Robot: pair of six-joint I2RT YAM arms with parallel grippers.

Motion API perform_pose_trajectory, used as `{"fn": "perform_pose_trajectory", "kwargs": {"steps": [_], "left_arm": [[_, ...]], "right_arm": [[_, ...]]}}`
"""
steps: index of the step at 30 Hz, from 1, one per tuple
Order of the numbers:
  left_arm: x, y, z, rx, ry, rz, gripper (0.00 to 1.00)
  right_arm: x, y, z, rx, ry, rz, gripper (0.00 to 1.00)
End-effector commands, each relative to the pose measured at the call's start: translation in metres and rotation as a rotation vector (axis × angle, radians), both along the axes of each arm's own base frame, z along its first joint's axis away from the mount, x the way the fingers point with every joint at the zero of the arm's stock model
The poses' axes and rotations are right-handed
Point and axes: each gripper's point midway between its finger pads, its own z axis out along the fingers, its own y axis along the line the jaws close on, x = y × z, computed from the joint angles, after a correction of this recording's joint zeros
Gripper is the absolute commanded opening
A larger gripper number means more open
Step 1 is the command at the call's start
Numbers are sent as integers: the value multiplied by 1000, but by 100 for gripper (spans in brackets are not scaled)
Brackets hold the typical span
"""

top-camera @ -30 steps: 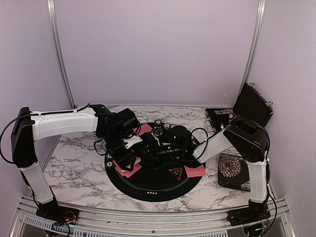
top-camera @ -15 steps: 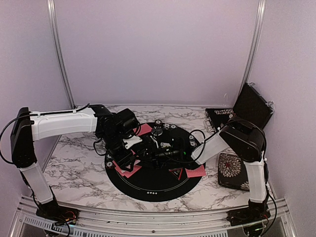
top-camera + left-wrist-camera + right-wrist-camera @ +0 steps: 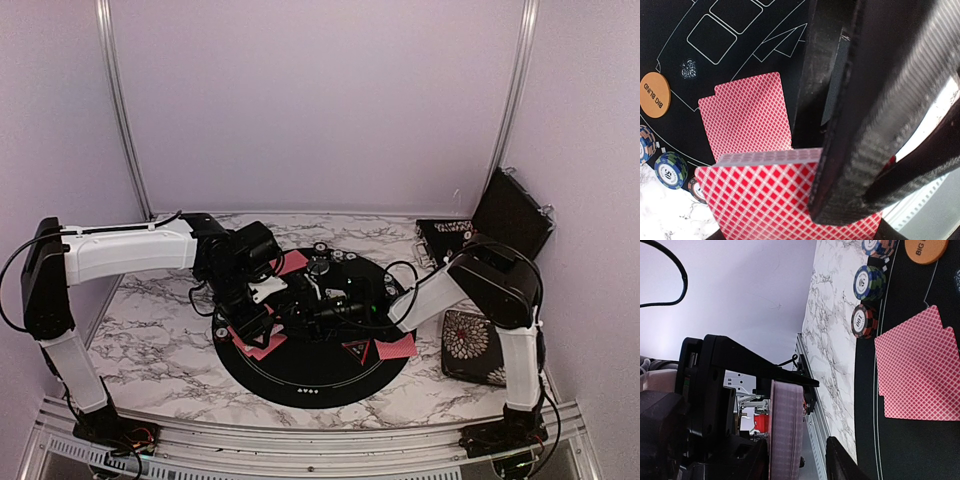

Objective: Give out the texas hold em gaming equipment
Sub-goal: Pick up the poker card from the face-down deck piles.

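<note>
Over the marble table (image 3: 150,320), the left hand (image 3: 258,305) clamps the deck (image 3: 765,205), edge-on inside the right hand (image 3: 797,462), whose grip I cannot tell.

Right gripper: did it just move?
Yes. The right gripper came down the picture and a little left over the round mat, away from the chips at its far rim.

The right gripper (image 3: 850,210), with its black carbon-fibre finger (image 3: 855,125), is hiding the right part of the thick red-diamond-backed card deck (image 3: 760,200), which the bottom edge is cropping. Left of that gripper, the orange round button (image 3: 654,95) is running off-frame.
</note>
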Motion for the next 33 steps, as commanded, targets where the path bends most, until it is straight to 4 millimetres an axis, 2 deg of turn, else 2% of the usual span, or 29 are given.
{"fn": "perform_pose_trajectory", "kwargs": {"steps": [1, 22, 33], "left_arm": [[1, 0, 15, -37, -23, 1, 55], [1, 0, 15, -40, -25, 1, 55], [0, 0, 14, -39, -21, 0, 55]], "right_arm": [[7, -5, 3, -19, -16, -35, 37], [12, -16, 11, -23, -32, -69, 35], [11, -18, 27, 4, -49, -68, 35]]}}
